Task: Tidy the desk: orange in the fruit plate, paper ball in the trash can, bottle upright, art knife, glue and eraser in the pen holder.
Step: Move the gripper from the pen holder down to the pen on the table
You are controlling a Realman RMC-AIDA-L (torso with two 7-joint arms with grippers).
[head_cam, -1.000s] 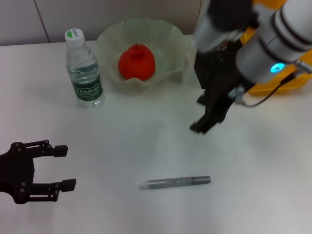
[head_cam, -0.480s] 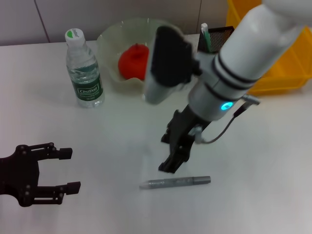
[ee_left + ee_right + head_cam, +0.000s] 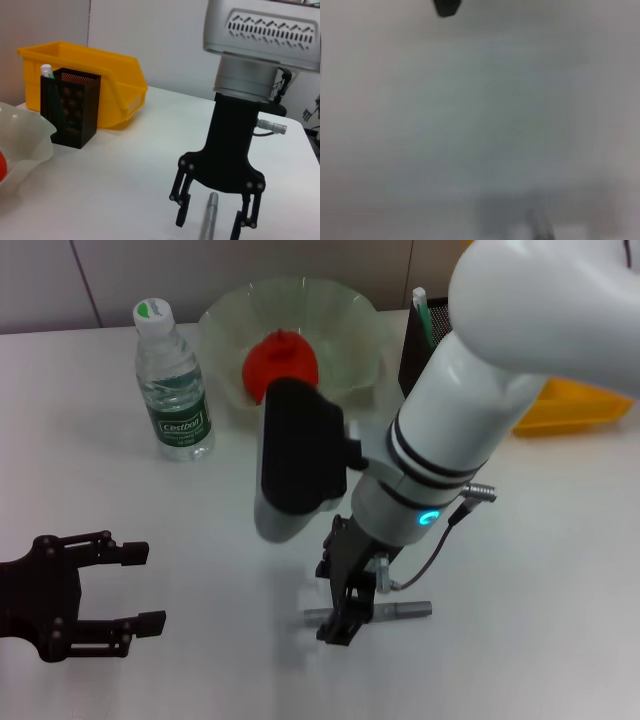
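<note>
The grey art knife (image 3: 408, 609) lies flat at the front centre of the table. My right gripper (image 3: 354, 612) hangs low over it, open, with one finger on each side of the knife (image 3: 207, 222), as the left wrist view shows (image 3: 212, 223). My left gripper (image 3: 134, 586) rests open at the front left, holding nothing. The bottle (image 3: 172, 385) stands upright at the back left. The orange (image 3: 283, 363) sits in the fruit plate (image 3: 225, 320). A white-and-green stick (image 3: 420, 308) stands in the black mesh pen holder (image 3: 412, 358). Paper ball, eraser and trash can are out of view.
A yellow bin (image 3: 575, 405) stands at the back right behind the pen holder (image 3: 70, 107). The bulky right arm (image 3: 440, 440) reaches across the middle of the table and hides part of the fruit plate.
My right arm has swung from in front of the pen holder at the back right down to the front centre, ending over the art knife. The left gripper has barely shifted.
</note>
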